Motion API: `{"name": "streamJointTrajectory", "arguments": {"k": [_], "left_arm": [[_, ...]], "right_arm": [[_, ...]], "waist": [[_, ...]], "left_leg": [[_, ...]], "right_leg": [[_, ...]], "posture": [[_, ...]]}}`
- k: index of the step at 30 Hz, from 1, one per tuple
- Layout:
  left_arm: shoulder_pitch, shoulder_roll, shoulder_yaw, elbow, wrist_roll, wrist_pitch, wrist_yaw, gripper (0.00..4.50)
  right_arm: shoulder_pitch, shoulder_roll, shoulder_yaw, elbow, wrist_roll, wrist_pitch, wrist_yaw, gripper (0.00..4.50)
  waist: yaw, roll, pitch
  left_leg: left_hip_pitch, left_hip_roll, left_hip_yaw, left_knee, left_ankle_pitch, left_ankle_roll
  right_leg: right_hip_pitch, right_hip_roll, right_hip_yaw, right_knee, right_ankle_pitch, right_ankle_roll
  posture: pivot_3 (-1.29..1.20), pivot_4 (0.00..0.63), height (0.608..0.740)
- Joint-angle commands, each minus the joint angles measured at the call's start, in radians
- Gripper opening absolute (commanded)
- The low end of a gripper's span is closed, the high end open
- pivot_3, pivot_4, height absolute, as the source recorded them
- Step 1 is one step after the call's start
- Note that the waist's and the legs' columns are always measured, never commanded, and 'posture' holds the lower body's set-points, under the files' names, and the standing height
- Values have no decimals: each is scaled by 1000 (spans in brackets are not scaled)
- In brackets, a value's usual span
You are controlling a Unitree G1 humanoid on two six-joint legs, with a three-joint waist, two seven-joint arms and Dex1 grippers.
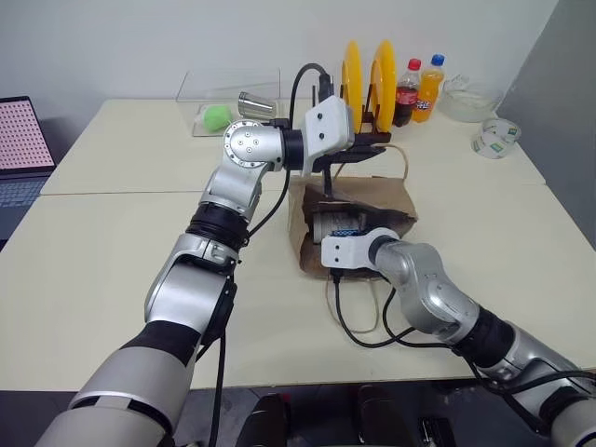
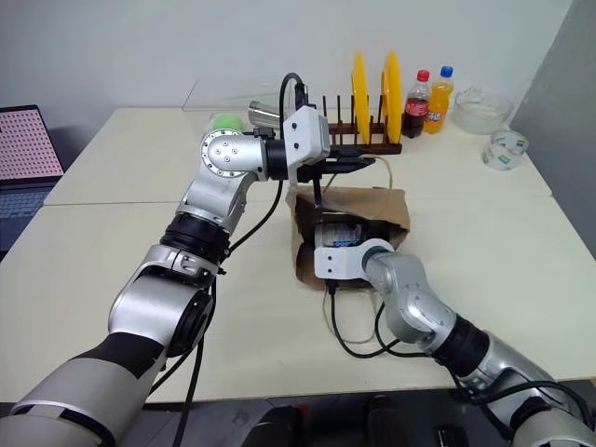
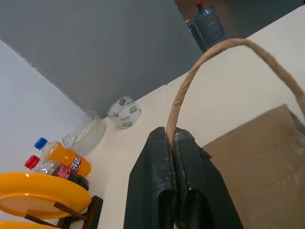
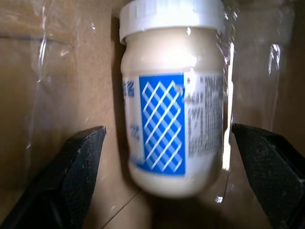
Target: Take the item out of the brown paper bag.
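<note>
The right gripper (image 4: 164,176) reaches into the mouth of the brown paper bag (image 1: 386,200), its two black, matte, wedge-shaped fingers (image 4: 71,176) spread wide — one to each side of the item (image 4: 174,107) and clear of it. The item is a small rounded jar, creamy white and glossy, with a ribbed white screw lid and a blue label crossed by a white lattice; it lies inside the bag on the creased kraft paper, near the open end. Its long axis runs along the line the right gripper points, lid end turned deeper into the bag and base toward the fingers. The bag lies on the pale cream table (image 1: 112,242), its sides wrinkled and its mouth toward the robot, a thin beige cord handle trailing out in front. Above it, the left gripper (image 3: 174,143) is pressed together on the bag's other handle (image 3: 200,62) — a twisted paper cord that arches up from between the flat black fingers. Beyond the bag stand a dark wooden rack with two yellow plates (image 1: 352,74), two soft-drink bottles (image 1: 419,88), a roll of tape (image 1: 495,138) and a steel cup (image 1: 255,104).
</note>
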State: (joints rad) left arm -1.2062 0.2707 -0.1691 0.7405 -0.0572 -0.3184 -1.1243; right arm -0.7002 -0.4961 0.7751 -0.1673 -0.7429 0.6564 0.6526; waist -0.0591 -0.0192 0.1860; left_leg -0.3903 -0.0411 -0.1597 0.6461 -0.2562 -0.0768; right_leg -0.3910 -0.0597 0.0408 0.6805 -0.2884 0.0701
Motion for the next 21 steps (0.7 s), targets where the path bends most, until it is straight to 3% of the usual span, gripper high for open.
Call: {"name": "streamJointTrajectory", "arguments": {"k": [1,6,9,12,21], "left_arm": [[-23,-2,8,-18,-2,-19,9,0],[-18,5,9,-19,2,-24,10,0],[-19,13,9,-11,11,-30,16,0],[-22,19,10,1,19,-37,24,0],[-37,26,6,46,47,-53,46,0]], "right_arm": [[-28,21,10,65,-52,-60,19,4463],[-22,45,-41,135,-50,-85,30,4463],[-9,40,-61,120,-51,-105,58,3899],[4,35,-78,102,-49,-132,79,3034],[52,-32,-221,-75,51,-296,126,3033]], "waist": [[0,0,0],[0,0,0],[0,0,0],[-1,0,0],[0,0,0]], "left_leg": [[0,0,0,0,0,0],[0,0,0,0,0,0],[0,0,0,0,0,-1],[0,0,0,0,0,-1],[0,0,0,0,0,-1]], "right_leg": [[0,0,0,0,0,0],[0,0,0,0,0,0],[0,0,0,0,0,0],[0,0,0,1,0,0],[0,0,0,0,0,0]], "posture": [[0,150,740],[0,150,740],[0,150,740],[0,150,740],[0,150,740]]}}
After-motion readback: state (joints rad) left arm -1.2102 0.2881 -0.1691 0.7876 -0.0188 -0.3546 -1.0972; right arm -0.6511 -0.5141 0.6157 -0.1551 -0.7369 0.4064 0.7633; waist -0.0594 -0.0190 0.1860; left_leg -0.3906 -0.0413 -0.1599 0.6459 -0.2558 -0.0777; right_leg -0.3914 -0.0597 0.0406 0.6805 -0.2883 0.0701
